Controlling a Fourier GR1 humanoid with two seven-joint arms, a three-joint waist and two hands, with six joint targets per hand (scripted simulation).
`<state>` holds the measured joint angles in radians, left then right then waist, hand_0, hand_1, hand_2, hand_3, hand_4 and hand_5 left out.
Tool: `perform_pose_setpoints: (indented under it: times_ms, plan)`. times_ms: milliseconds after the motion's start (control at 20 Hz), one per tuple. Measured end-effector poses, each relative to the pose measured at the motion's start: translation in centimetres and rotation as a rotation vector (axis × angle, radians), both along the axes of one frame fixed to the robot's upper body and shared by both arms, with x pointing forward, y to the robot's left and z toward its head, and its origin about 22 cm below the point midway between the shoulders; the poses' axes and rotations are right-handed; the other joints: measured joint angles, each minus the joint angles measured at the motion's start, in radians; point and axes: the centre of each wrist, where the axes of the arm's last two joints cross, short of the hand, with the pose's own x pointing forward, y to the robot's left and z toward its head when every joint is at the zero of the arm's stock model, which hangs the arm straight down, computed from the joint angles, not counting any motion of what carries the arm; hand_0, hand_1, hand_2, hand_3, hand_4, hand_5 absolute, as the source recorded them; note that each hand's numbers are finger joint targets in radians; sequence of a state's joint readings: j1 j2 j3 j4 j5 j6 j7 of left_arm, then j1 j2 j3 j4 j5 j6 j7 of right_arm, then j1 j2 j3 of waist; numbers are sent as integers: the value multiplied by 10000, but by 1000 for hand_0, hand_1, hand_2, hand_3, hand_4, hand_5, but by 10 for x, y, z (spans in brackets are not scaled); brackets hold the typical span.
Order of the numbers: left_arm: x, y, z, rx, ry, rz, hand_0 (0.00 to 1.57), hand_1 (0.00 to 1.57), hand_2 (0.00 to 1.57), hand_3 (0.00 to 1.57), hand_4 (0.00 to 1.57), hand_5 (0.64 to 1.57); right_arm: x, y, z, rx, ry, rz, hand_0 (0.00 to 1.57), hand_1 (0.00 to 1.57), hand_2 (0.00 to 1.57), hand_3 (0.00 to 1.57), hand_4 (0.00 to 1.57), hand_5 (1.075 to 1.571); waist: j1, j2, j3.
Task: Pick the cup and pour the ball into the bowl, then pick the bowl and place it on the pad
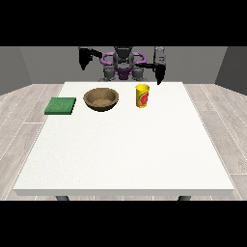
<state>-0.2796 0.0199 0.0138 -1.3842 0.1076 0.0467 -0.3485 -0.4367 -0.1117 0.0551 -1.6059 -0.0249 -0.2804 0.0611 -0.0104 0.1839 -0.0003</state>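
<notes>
Now, hand at the view's right [160,73]: mine, hanging over the table's far edge, above and just behind the cup; it holds nothing, and whether its fingers are spread or curled I cannot tell.
Hand at the view's left [84,59]: raised beyond the far edge, well apart from every thing on the table; it holds nothing, and how its fingers lie I cannot tell.
Cup [142,95]: yellow with a red mark, upright near the table's far edge, a little toward the right side, untouched.
Ball: not visible; I judge it sits inside the cup, but I cannot see it.
Bowl [101,99]: brown, upright, near the far edge, beside the cup with a clear gap between them; nothing shows inside it.
Pad [61,105]: green, flat, by the table's far left corner, just beside the bowl and apart from it.
Table [125,154]: white; the whole near half carries nothing of the task.
Step in hand: as I judge it, the reach for the cup, the first step; nothing is lifted or poured yet.
Next move: I would bring the hand at the view's right down beside the cup, close around its wall while keeping it upright, then lift and carry it over the bowl before tipping.
</notes>
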Motion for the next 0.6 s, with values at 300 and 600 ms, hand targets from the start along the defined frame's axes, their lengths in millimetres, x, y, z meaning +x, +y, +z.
perform_pose_setpoints:
  times_ms: [300, 600]
  plan:
    - [0, 0, -36, 254, -13, 112, 0, 0, 0, 0, 0, 1538, 18, -25, 4, -211, -75, -324, 0, 0, 431, 600, 651, 1565, 44, 207, 0]
    - [9, 4, -64, 419, 299, 319, 0, 0, 0, 0, 0, 1533, 28, -31, 5, -347, 94, -402, 0, 0, 407, 587, 637, 1564, -102, 45, -2]
